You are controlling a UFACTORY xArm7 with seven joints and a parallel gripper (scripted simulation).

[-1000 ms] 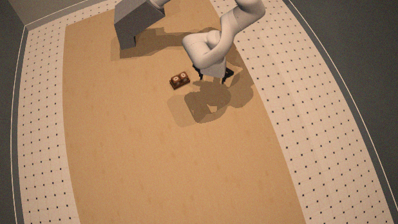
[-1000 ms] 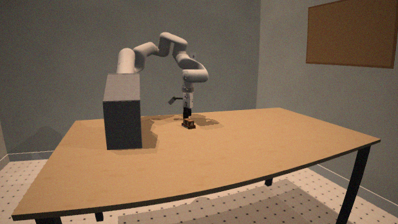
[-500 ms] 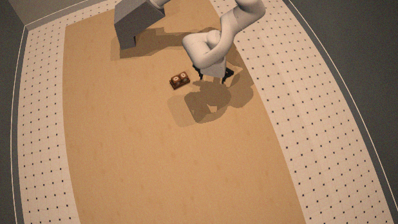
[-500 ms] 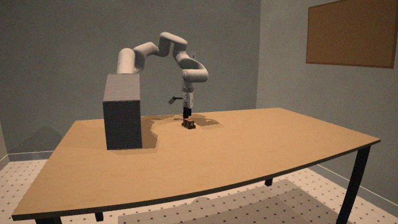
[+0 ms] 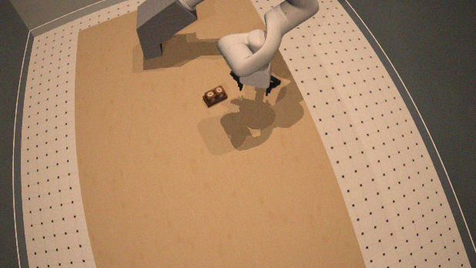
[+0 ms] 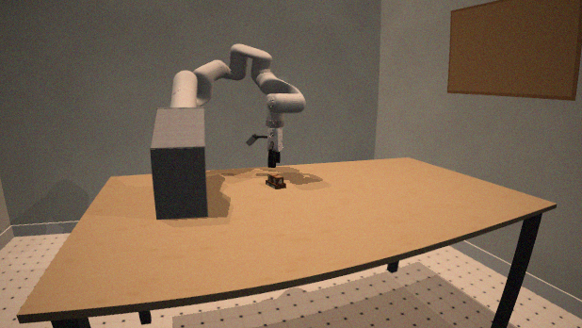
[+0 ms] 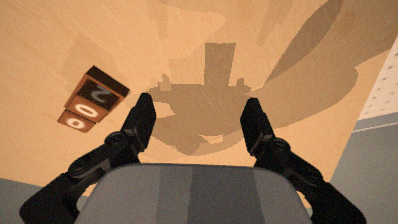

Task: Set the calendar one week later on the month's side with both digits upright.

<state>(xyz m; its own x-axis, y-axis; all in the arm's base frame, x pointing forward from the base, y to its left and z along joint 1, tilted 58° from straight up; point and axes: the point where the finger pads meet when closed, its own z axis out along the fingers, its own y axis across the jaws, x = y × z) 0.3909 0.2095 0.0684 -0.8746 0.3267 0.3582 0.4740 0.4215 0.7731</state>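
On the table [image 6: 330, 245], the tray [image 5: 209, 103] sits flat with both cubes [image 5: 215, 93] side by side inside, zeros showing on top. Just beyond and to the right hangs the gripper [image 5: 254, 88], fingers spread fully and empty. I judge the approach step: centre over one cube, align the fingers square to its faces, then descend without nudging the tray.

month side of calendar [image 5: 214, 95] hidden, arm [image 5: 266, 35] cropped

A broad light-wood table [image 6: 330, 226] on dark legs stands on white dotted floor tiles [image 6: 28, 254], grey walls [image 6: 94, 47] behind, a brown corkboard [image 6: 513, 47] far right.
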